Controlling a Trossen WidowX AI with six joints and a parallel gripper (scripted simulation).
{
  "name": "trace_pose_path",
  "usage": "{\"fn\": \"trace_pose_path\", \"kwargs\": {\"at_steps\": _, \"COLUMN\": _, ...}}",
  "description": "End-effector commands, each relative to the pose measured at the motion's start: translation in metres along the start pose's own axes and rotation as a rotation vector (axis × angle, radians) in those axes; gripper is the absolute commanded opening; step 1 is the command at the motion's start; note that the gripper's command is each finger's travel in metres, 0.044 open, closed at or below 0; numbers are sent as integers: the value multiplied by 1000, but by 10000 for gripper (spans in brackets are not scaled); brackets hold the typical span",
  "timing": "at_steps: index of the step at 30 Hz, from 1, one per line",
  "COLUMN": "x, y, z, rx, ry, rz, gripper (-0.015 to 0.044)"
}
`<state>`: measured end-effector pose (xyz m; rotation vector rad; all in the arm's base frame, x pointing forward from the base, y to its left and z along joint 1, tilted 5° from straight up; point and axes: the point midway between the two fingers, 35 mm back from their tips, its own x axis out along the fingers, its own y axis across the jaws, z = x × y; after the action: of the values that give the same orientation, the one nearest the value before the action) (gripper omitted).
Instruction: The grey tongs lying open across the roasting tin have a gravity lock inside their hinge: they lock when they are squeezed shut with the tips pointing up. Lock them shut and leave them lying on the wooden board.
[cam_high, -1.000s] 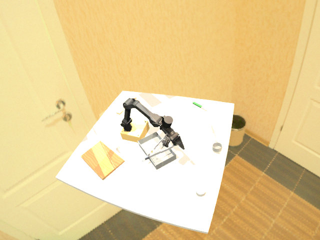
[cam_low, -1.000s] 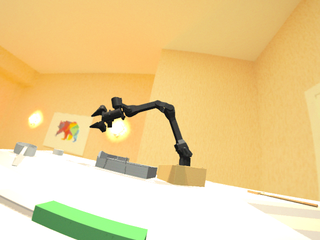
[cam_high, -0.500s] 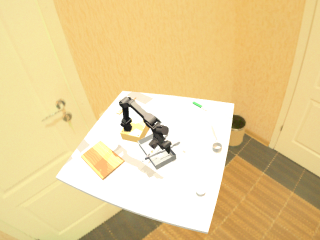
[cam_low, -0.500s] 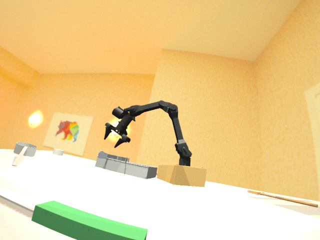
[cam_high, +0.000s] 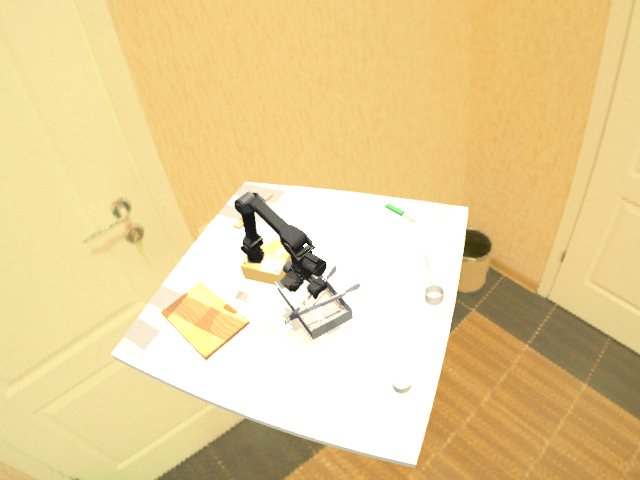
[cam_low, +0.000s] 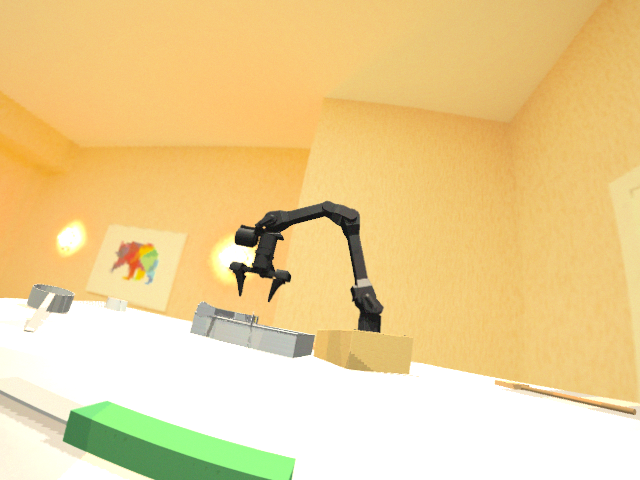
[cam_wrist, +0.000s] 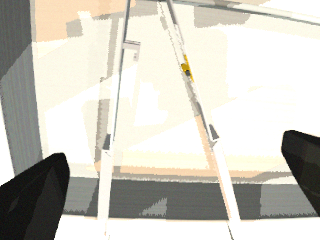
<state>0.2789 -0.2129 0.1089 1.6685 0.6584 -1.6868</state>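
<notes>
The grey tongs (cam_high: 330, 299) (cam_wrist: 105, 190) lie open across the roasting tin (cam_high: 330, 326) (cam_low: 279, 338) (cam_wrist: 20, 110). In the top view their hinge end is at the tin's left side. In the wrist view the two arms draw together toward the top edge and spread toward the bottom; the hinge is out of that view. My gripper (cam_high: 303, 289) (cam_low: 254, 298) (cam_wrist: 177, 151) is open and empty. It points down above the tin, with both tong arms showing between its fingers from above, not touched. The wooden board (cam_high: 206, 322) lies to the left of the tin in the top view, with nothing on it.
The arm stands at a wooden box (cam_high: 263, 273) (cam_low: 377, 353) beside the tin. A green-handled tool (cam_high: 394, 209) (cam_low: 180, 444), a grey pan-like cup (cam_high: 434, 297) (cam_low: 62, 302), a small pale cup (cam_high: 401, 386) (cam_low: 116, 304) and a wooden stick-like utensil (cam_low: 573, 397) lie farther off.
</notes>
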Motion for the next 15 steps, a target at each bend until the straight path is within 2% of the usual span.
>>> {"fn": "trace_pose_path", "kwargs": {"at_steps": 1, "x": 0, "y": 3, "z": -6, "rx": -8, "ry": 6, "rz": -11, "gripper": 440}}
{"fn": "trace_pose_path", "kwargs": {"at_steps": 15, "x": 9, "y": 7, "z": -9, "rx": -8, "ry": 6, "rz": -10, "gripper": 440}}
